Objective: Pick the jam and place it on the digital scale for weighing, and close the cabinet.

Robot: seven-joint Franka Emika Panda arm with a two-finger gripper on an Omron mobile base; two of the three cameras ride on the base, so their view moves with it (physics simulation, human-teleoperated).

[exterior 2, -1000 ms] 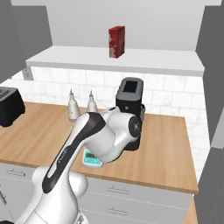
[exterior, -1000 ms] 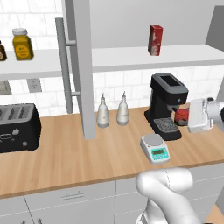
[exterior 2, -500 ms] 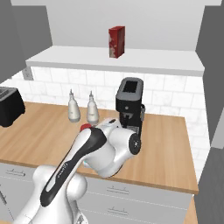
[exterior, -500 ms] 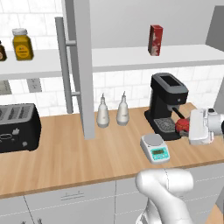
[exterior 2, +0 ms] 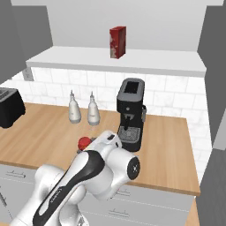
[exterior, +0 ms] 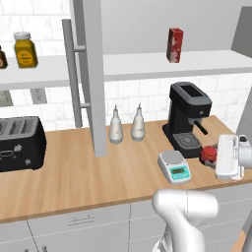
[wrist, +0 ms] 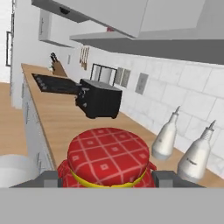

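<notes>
Hand view: your hand [wrist: 105, 177] is clamped on the jam [wrist: 107, 158]; carry step. Next, lower it onto the digital scale [exterior: 173, 165].

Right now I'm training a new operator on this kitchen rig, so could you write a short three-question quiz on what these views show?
1. True or false: the jam already sits on the digital scale.
2. Multiple choice: on the counter the scale sits nearest to A) the toaster, B) the coffee machine, C) the knife block.
3. Fill in: the cabinet door stands ____.

Key
1. False. The tool holds the jam between its fingertips, to the right of the scale's plate in the left base view.
2. B, the coffee machine.
3. Open, edge-on to the left base view.
</notes>
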